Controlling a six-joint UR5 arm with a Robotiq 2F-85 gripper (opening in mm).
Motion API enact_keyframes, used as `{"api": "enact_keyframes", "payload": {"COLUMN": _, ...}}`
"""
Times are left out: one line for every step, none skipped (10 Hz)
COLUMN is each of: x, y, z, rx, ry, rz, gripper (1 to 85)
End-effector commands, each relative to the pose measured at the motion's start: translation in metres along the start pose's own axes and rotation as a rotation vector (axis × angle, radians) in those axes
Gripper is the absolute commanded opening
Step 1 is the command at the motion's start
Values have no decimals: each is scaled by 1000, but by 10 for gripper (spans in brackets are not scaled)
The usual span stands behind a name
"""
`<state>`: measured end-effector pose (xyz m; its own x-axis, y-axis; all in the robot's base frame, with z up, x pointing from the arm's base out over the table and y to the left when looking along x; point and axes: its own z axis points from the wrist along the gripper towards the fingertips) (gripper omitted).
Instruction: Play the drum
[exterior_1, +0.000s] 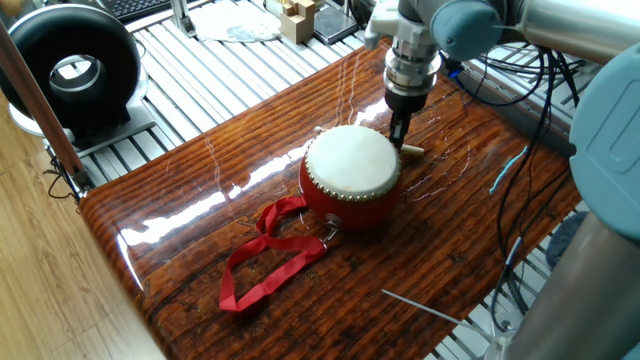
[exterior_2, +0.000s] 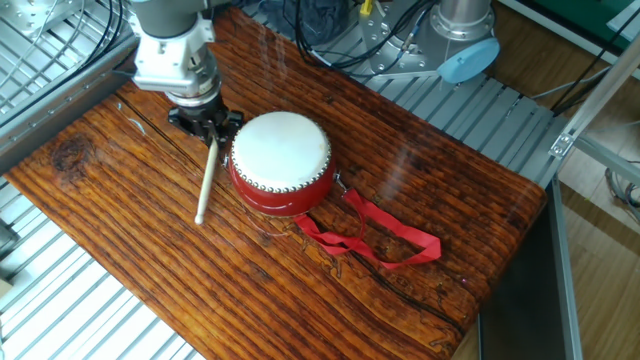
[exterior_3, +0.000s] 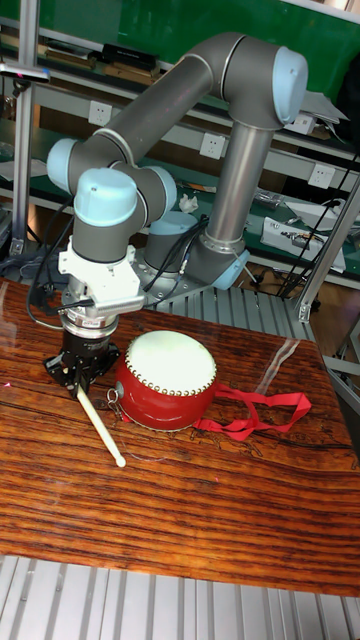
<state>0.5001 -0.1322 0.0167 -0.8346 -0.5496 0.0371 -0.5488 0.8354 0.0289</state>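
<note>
- Glossy wooden table (exterior_2: 430, 160), metal slats around it.
- Drum (exterior_2: 282, 160) sits mid-table, red strap (exterior_2: 385, 240) trailing, skin not yet struck.
- Gripper (exterior_2: 206, 124) beside drum, jaws clamped on drumstick (exterior_2: 205, 180), held end slightly raised; striking remains.

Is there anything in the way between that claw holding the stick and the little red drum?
Nothing visible. The gripper sits right beside the drum, shut on the drumstick, with only bare wooden table between them.
</note>
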Motion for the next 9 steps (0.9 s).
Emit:
{"api": "enact_keyframes", "payload": {"x": -14, "y": -19, "z": -32, "rx": 44, "ry": 39, "rz": -57, "gripper": 10}}
{"api": "enact_keyframes", "payload": {"x": -21, "y": -24, "z": -41, "rx": 75, "ry": 62, "rz": -78, "gripper": 10}}
{"api": "enact_keyframes", "payload": {"x": -26, "y": -23, "z": -47, "rx": 80, "ry": 68, "rz": -82, "gripper": 10}}
{"api": "enact_keyframes", "payload": {"x": -32, "y": -20, "z": -51, "rx": 71, "ry": 60, "rz": -98, "gripper": 10}}
{"api": "enact_keyframes", "payload": {"x": -37, "y": -19, "z": -52, "rx": 67, "ry": 49, "rz": -120, "gripper": 10}}
{"api": "enact_keyframes", "payload": {"x": -42, "y": -23, "z": -53, "rx": 76, "ry": 40, "rz": -150, "gripper": 10}}
{"api": "enact_keyframes", "payload": {"x": -48, "y": -27, "z": -51, "rx": 82, "ry": 20, "rz": -196, "gripper": 10}}
{"api": "enact_keyframes", "payload": {"x": -57, "y": -28, "z": -50, "rx": 78, "ry": -9, "rz": -236, "gripper": 10}}
{"api": "enact_keyframes", "payload": {"x": -65, "y": -27, "z": -50, "rx": 66, "ry": -43, "rz": -263, "gripper": 10}}
